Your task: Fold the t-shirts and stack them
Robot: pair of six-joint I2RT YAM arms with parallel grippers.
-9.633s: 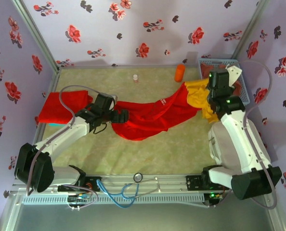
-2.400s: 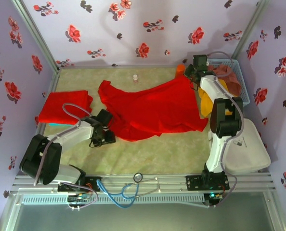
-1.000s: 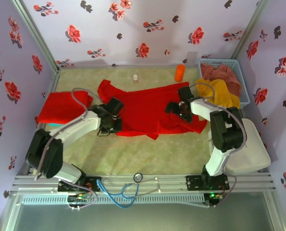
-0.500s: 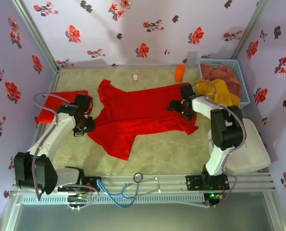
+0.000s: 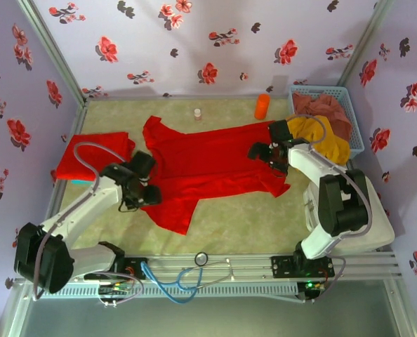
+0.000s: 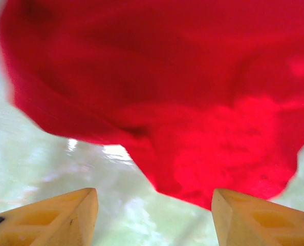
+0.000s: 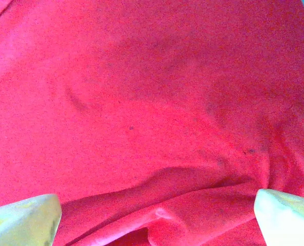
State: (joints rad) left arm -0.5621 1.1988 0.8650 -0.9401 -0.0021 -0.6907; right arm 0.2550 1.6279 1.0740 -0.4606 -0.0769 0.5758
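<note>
Left hand (image 5: 149, 197) back at left edge of spread t-shirt (image 5: 208, 158), fingers apart.

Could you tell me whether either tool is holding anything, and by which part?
Nothing is held: the left tool and the right tool both stand open at the spread red t-shirt.

Lilac flowered walls (image 5: 194, 42) enclose a pale green tabletop (image 5: 243, 225).

Several t-shirts (image 5: 215, 158) (image 5: 89, 158), 1 basket (image 5: 321, 89), 1 orange object (image 5: 262, 107)
</note>
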